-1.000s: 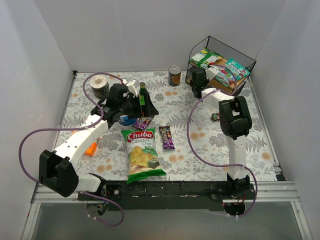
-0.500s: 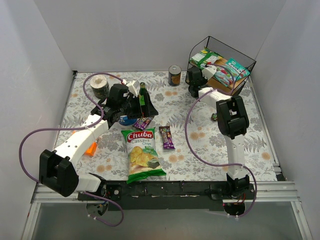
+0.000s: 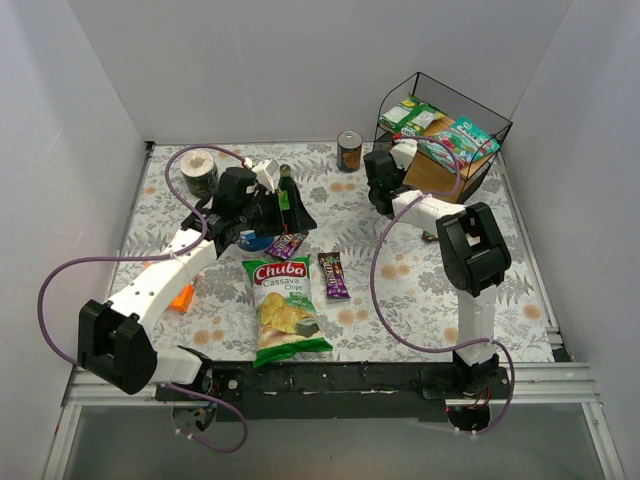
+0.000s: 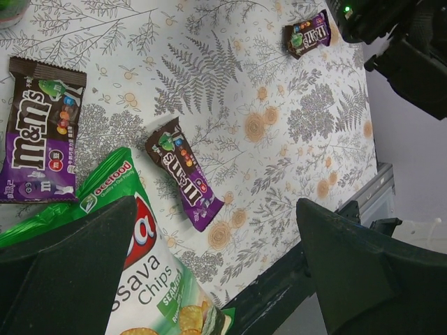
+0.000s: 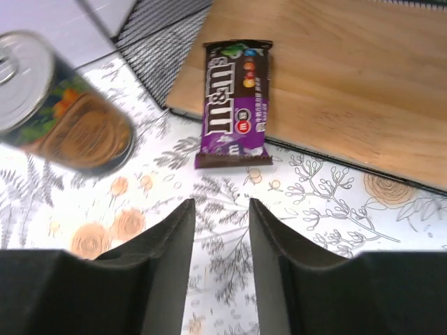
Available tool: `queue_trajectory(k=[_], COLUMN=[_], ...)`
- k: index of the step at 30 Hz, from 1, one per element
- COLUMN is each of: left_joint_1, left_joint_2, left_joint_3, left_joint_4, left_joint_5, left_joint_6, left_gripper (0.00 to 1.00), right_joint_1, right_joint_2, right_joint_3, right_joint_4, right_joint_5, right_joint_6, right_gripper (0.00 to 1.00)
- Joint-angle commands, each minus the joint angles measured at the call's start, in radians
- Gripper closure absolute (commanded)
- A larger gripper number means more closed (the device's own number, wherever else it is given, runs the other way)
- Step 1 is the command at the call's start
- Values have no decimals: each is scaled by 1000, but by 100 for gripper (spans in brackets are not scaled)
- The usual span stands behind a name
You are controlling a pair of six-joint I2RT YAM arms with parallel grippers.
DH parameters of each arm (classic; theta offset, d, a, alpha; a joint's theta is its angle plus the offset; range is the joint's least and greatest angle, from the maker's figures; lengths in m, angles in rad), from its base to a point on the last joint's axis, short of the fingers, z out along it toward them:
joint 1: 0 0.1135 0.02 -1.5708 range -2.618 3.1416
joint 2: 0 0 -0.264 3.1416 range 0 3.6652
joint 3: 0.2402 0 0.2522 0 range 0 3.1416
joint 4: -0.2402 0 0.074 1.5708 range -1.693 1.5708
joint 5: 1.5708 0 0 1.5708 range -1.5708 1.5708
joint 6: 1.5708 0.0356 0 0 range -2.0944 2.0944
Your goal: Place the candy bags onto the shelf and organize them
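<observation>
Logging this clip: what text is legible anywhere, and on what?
"Chuba Cassava Chips": large chips bag.
"m&m's": dark packet beside it; also the purple packet at the shelf edge.
Can, teal bag, green bag: too blurred or small to read.

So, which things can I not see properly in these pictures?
Top view: orange packet, mostly under the left arm.
Top view: blue thing beneath the left wrist, too covered to identify.
Right wrist view: can blurred, label unreadable.
Left wrist view: chips bag cut off by the bottom edge.
</observation>
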Motion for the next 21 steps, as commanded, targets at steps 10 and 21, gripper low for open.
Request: queue_trajectory(k=[10, 21], left_joint_1=[3, 1], left_joint_2=[-92, -70], left_joint_3=[4, 44], left_joint_4=[-4, -15], left_joint_5=[-15, -9], left_joint_6=[0, -9], left_gripper=[2, 2], right_joint_1=[18, 22], right_joint_2=[-26, -83], right_joint_3=[93, -72], right_joint_4=[88, 139], right_joint_5=[83, -193], right_joint_6=[-968, -1552], right_gripper=[42, 44])
